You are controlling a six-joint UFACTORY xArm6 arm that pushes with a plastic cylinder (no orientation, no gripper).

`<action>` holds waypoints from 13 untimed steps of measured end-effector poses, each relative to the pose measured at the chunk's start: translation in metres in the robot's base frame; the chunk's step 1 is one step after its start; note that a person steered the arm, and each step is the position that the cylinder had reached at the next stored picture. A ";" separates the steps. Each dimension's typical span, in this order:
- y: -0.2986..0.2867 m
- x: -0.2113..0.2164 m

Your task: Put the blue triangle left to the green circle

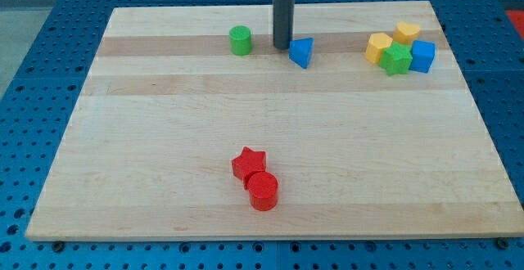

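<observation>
Board: a pale wooden table top point(270, 123) with long grain bands, lying on a blue perforated base point(33, 98) that shows on every side.
Room: a strip of pale floor shows past the base at the view's top corners, with a red object at the right edge; nothing else can be made out.
My rod: a straight dark rod coming down from the view's top, with my tip point(282, 46) on the wood near the 12 o'clock edge of the board.
Jaws: I have none, so nothing is grasped; my tip only rests on the surface.
Blue triangle: the blue triangle point(301, 52) sits at about 4 o'clock from my tip, just beside it; I cannot tell whether they touch.
Green circle: the green circle point(240, 40) stands at 9 o'clock from my tip, near but clearly apart, so my tip lies between the two task blocks.
Far cluster: toward 3 o'clock from the triangle, well apart, four blocks crowd together: a yellow hexagon point(378, 47), a second yellow block point(407, 32) of unclear shape, a green star point(397, 59) and a blue cube point(423, 56).
Near pair: toward 6 o'clock on the board, a red star point(248, 164) touches a red circle point(264, 191).
In the way: bare wood runs between triangle and circle, apart from my own rod.
</observation>
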State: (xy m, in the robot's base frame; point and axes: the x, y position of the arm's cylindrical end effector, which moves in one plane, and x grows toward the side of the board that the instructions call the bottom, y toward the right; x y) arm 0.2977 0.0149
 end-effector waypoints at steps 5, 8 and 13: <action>0.060 0.005; 0.012 0.008; 0.040 0.078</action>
State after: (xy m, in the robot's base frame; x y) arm 0.3761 0.0547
